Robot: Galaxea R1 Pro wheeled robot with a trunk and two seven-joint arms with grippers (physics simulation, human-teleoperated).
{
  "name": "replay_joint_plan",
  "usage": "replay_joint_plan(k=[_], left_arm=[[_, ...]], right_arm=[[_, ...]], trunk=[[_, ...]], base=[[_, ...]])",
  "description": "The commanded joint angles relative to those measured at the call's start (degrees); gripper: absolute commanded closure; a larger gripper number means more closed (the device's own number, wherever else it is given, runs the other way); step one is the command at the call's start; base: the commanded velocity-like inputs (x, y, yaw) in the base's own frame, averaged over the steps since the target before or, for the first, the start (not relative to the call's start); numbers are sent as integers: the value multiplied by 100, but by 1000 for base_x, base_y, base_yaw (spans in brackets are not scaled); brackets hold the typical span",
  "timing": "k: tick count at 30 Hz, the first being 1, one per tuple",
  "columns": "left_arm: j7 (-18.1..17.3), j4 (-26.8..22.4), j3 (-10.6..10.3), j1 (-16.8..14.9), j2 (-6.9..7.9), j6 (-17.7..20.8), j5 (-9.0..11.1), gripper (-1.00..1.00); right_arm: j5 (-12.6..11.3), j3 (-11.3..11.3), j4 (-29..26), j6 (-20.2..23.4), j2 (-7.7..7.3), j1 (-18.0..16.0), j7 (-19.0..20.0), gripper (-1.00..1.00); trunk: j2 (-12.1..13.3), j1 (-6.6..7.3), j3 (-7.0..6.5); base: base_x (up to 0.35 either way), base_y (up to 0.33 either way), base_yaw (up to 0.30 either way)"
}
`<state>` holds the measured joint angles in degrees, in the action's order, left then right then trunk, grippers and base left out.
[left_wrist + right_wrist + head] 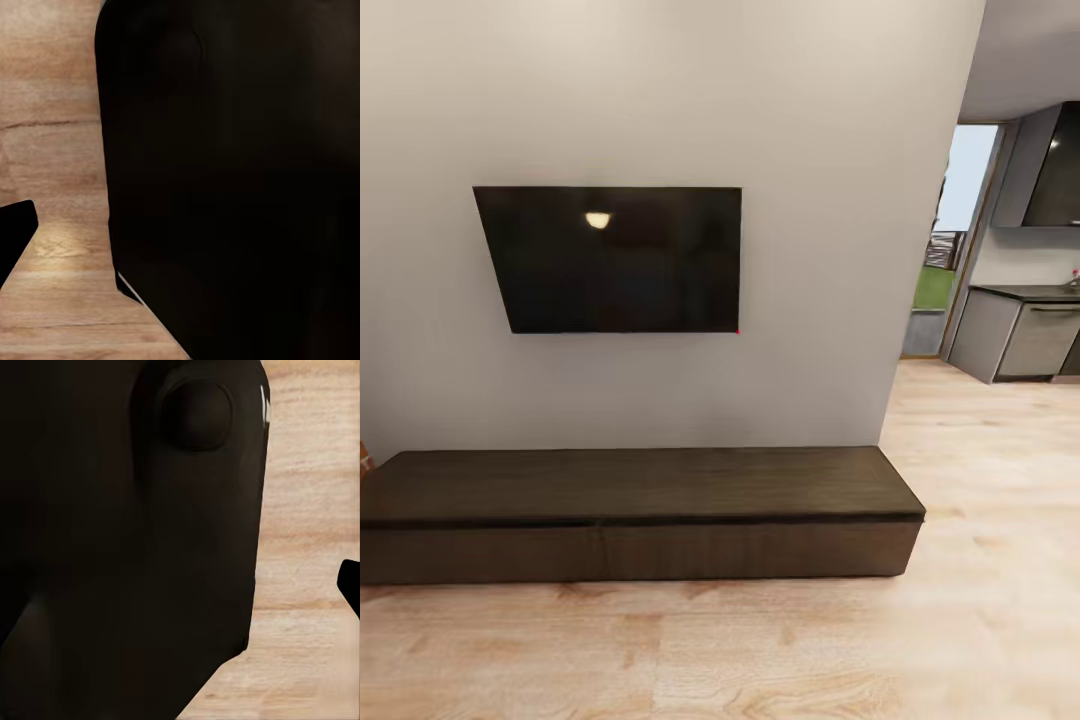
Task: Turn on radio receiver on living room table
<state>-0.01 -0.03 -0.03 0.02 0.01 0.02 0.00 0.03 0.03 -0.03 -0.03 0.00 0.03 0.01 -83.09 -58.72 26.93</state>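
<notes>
I am on my way, I judge, and not yet facing what I need: the radio receiver and its grey table are nowhere in front of me, so where they stand I cannot tell from here. Going left to right in my head view, there is a sliver of something reddish-brown at the far left edge, too small to name, then the long dark wooden TV bench [640,510] against the grey wall [830,200] with the black television [615,258] mounted above it, then the light wood floor [980,600] running on to the grey kitchen cabinets [1015,335] and an open doorway [950,240] at the right. To do this step well I would turn the base slowly away from this wall, keeping clear of the bench's corner, and sweep my head until the low glossy table comes up. My left wrist view gives a large dark body [240,180] over floorboards; my right wrist view gives much the same dark mass [127,540]. Whether either claw is open or closed I cannot tell, nor can I make out anything held in either.
</notes>
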Motion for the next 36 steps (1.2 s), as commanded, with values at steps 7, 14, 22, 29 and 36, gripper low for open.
replay_joint_plan(k=[7, 14, 22, 29, 36], left_arm=[[-8, -121, -32, 7, 55, -16, -2, -100], [-8, -263, -32, 7, 77, -241, -8, -100], [-8, -268, -37, 7, 79, -498, -5, -100], [-8, -269, -37, 7, 79, -722, -8, -100], [-8, -269, -41, 7, 79, -801, -7, -100]], right_arm=[[8, 224, -37, -15, -6, 27, -1, -100], [-216, 448, -40, -22, 21, 32, -8, -100], [-430, 703, -36, -24, 26, 32, -10, -100], [-433, 928, -41, -24, 27, 32, -10, -100], [-441, 1676, -39, -24, 27, 32, -10, -100]], trunk=[[1, -1, 0], [1, -1, 0], [1, -1, 0], [1, -1, 0], [1, -1, 0]], base=[[0, 0, 0], [0, 0, 149], [0, 0, 286], [0, 0, 293], [0, 0, 293]])
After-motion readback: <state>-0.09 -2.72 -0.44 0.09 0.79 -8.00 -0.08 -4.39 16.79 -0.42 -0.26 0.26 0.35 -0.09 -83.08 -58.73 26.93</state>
